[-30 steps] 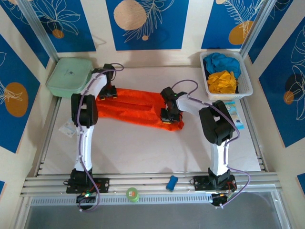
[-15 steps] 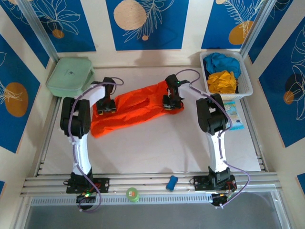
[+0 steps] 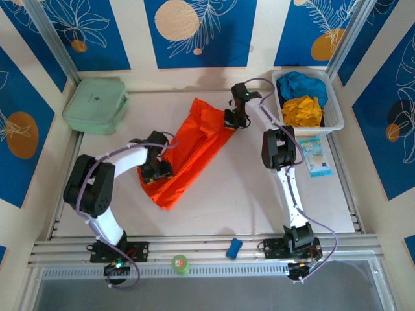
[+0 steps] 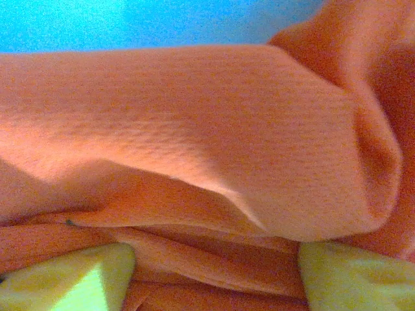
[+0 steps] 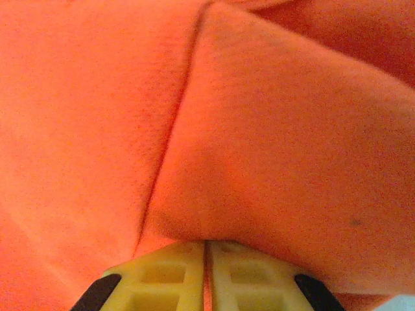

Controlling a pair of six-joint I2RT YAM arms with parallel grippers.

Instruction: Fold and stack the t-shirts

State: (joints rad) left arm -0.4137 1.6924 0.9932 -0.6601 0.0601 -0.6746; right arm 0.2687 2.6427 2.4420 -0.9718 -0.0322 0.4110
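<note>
The orange shirt (image 3: 188,149) lies on the table (image 3: 227,201) as a long crumpled band, running on a slant from the far middle down toward the near left. The right gripper (image 3: 233,122) is at its far end with the jaws pressed together, pinching a fold of the orange cloth (the right wrist view shows a thin strip of it caught between the yellow fingers (image 5: 162,278)). The left gripper (image 3: 157,170) sits on the near part of the band. Its fingers (image 4: 65,285) stand wide apart with loose folds between them, and I cannot tell whether they press on the cloth. The blue shirt (image 3: 297,83) and yellow shirt (image 3: 303,110) lie bunched in the white basket (image 3: 311,128) at the far right, blue behind yellow. A pale green case (image 3: 96,103) is at the far left.
</note>
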